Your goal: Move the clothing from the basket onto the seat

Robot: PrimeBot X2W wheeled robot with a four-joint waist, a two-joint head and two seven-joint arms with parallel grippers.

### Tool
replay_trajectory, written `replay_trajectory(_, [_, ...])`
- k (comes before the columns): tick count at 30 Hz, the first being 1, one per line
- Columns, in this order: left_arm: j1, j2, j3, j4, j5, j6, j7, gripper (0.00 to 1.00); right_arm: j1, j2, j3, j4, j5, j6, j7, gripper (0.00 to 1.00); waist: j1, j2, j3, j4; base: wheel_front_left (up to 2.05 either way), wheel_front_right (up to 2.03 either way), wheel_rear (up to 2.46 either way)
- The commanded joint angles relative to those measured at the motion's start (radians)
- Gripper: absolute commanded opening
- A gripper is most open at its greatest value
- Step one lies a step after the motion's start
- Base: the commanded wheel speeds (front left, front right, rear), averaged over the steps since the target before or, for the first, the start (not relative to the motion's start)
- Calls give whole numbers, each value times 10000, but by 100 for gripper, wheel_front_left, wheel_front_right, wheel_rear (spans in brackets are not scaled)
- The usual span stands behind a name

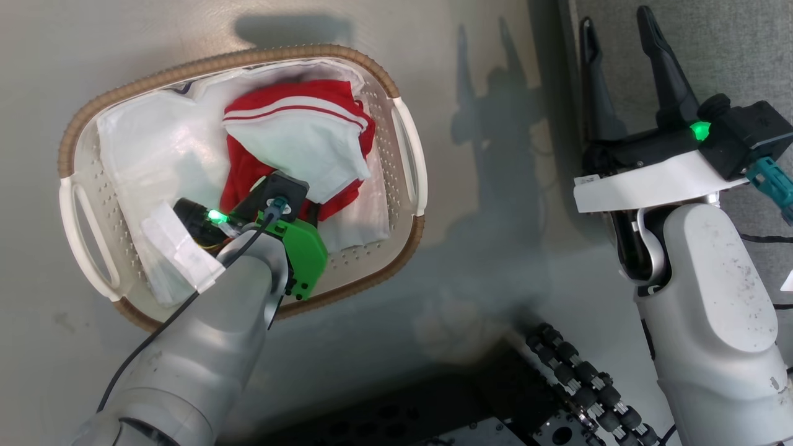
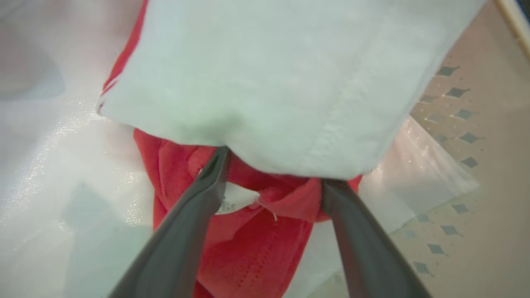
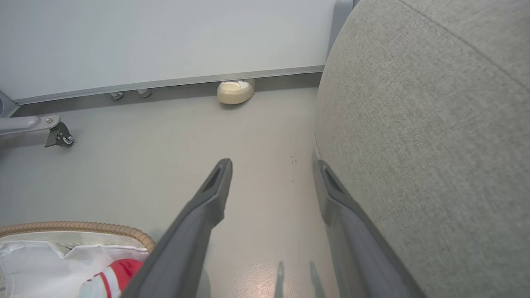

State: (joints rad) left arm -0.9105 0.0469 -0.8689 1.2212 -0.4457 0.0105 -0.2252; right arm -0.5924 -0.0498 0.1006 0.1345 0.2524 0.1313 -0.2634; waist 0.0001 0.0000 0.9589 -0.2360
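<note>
While we are reaching into the one basket point(image 1: 217, 61) at upper left, our left gripper point(image 2: 271, 182) is straddling the clothing point(image 1: 297, 133), one red-and-white heap, jaws spread, not yet pinching; closing and lifting likely come next. Our right gripper point(image 1: 615, 21) is hovering empty, spread, beside the one seat point(image 1: 712, 43), upper right.

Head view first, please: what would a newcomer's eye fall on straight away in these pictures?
The red and white clothing bunched in the basket at the upper left stands out most. The left gripper reaches into it, fingers open, with the tips tucked under a white panel, as the left wrist view shows close up. At the right, the right gripper hangs open and empty beside the grey seat.
</note>
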Motion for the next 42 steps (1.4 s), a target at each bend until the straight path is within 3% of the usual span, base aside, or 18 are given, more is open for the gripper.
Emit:
replay_trajectory(1, [-201,73,-32,66,-126,128,105,100,35,-33,-27,-49,-75,-10,-20,100,-1,0,27,36,0,0,0])
replay_trajectory(10, [-345,74,-131,341,-717,506,796,100,123,-35,57,-17,-203,-10,-20,100,-1,0,21,117,0,0,0])
replay_trajectory(11, [-347,74,-170,352,-741,517,793,81,108,-35,72,-9,-193,-10,-20,100,-1,0,15,112,0,0,0])
replay_trajectory(12, [-348,75,-224,359,-759,493,755,8,84,-33,87,1,-171,-10,-18,100,-1,0,3,103,0,0,0])
replay_trajectory(13, [-346,75,-258,366,-773,439,717,0,64,-33,97,16,-149,-10,-20,100,-1,0,-15,93,0,0,0])
replay_trajectory(20, [-162,122,-136,557,-1037,325,194,0,-115,-36,245,179,-33,-10,-20,100,-1,0,-372,-28,0,0,0])
replay_trajectory(31, [1021,202,396,519,-1560,302,-401,0,280,-36,653,630,34,-10,-18,100,-1,0,-2108,100,0,0,0])
replay_trajectory(42, [2622,708,1423,-1950,-925,435,-389,0,1098,-39,790,1187,-116,-10,-20,100,-1,0,-4073,675,0,0,0])
